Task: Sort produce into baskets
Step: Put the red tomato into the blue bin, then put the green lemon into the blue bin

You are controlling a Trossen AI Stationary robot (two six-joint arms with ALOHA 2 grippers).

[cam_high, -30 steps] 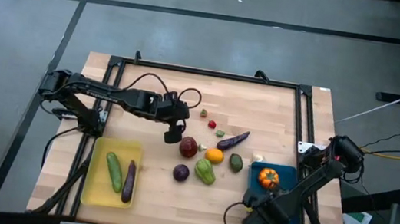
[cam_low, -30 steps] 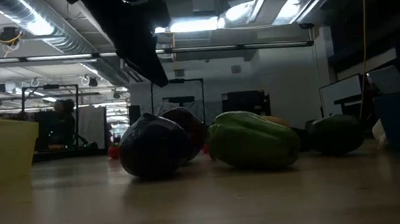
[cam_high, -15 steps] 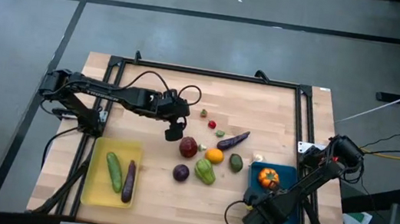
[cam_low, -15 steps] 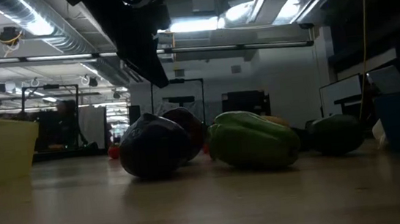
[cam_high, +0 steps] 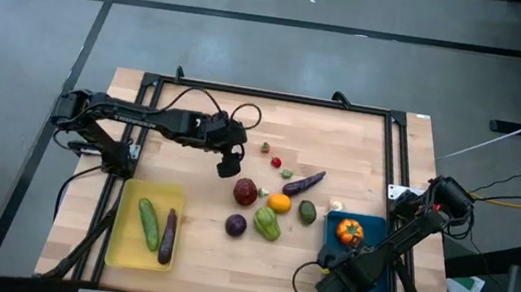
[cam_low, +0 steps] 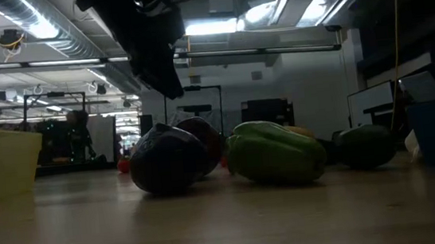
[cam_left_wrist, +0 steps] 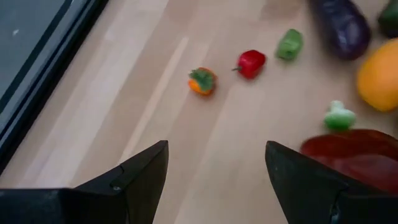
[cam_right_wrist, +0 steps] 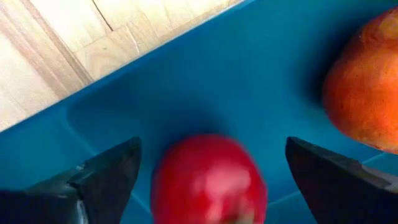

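My left gripper (cam_high: pixel 229 166) is open and empty, hovering above the table just left of and beyond the dark red apple (cam_high: pixel 245 191); the left wrist view (cam_left_wrist: pixel 217 177) shows bare wood between its fingers. The orange (cam_high: pixel 279 203), avocado (cam_high: pixel 307 212), green pepper (cam_high: pixel 266 223), round eggplant (cam_high: pixel 236 226) and long eggplant (cam_high: pixel 303 183) lie on the table. The yellow basket (cam_high: pixel 123 239) holds a cucumber (cam_high: pixel 148 224) and an eggplant (cam_high: pixel 168 236). My right gripper (cam_high: pixel 333 283) is open over the blue basket (cam_high: pixel 378 244); its fingers stand on either side of a red piece (cam_right_wrist: pixel 208 183) without touching it.
Three tiny pieces, orange (cam_left_wrist: pixel 202 81), red (cam_left_wrist: pixel 250 63) and green (cam_left_wrist: pixel 288 44), lie on the wood beyond my left gripper. An orange ribbed piece (cam_high: pixel 350 231) sits in the blue basket. A black frame (cam_high: pixel 267 95) runs along the table's edges. Bare wood shows at the far left.
My left gripper has moved a little toward the table's far edge, away from the dark red apple. The produce has stayed where it was.
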